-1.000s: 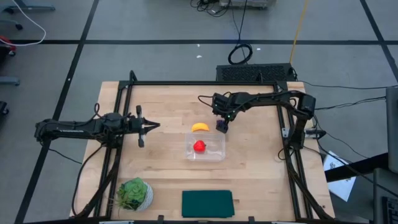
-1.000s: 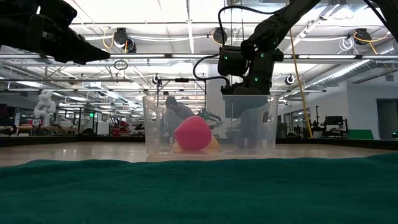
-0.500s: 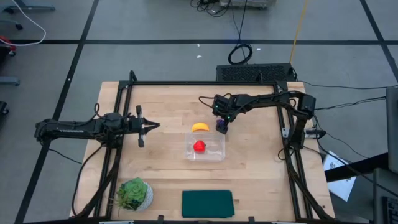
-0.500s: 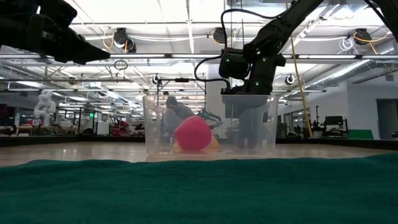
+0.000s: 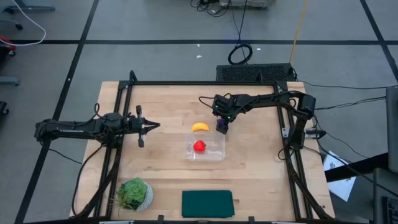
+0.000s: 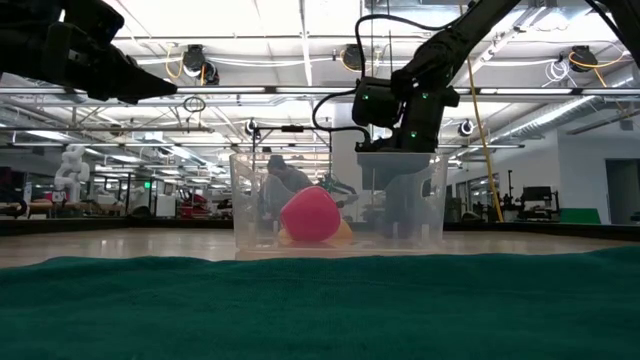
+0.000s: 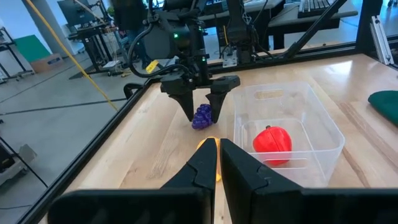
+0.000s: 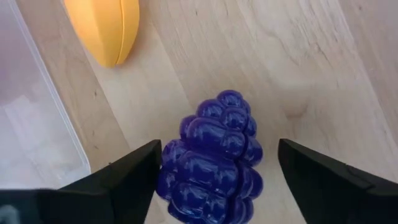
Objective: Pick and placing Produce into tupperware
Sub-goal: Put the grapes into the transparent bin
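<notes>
tupperware point(image 5: 206, 147): red fruit point(image 5: 199, 146) inside | banana point(image 5: 199, 127), grapes point(image 7: 203, 116) outside on table point(image 5: 161, 106) | right end effector point(image 7: 200, 116) apart astride grapes | left end effector point(image 5: 151, 126) together

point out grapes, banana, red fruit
grapes point(image 8: 211, 158), right wrist view, middle of the cluster
banana point(image 5: 199, 127), high view, middle of the curve
red fruit point(image 7: 273, 140), left wrist view, its front side

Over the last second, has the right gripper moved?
Yes, slightly. In the low view the right gripper has shifted a little lower against the tupperware; it sits down over the purple grapes beside the container.
</notes>
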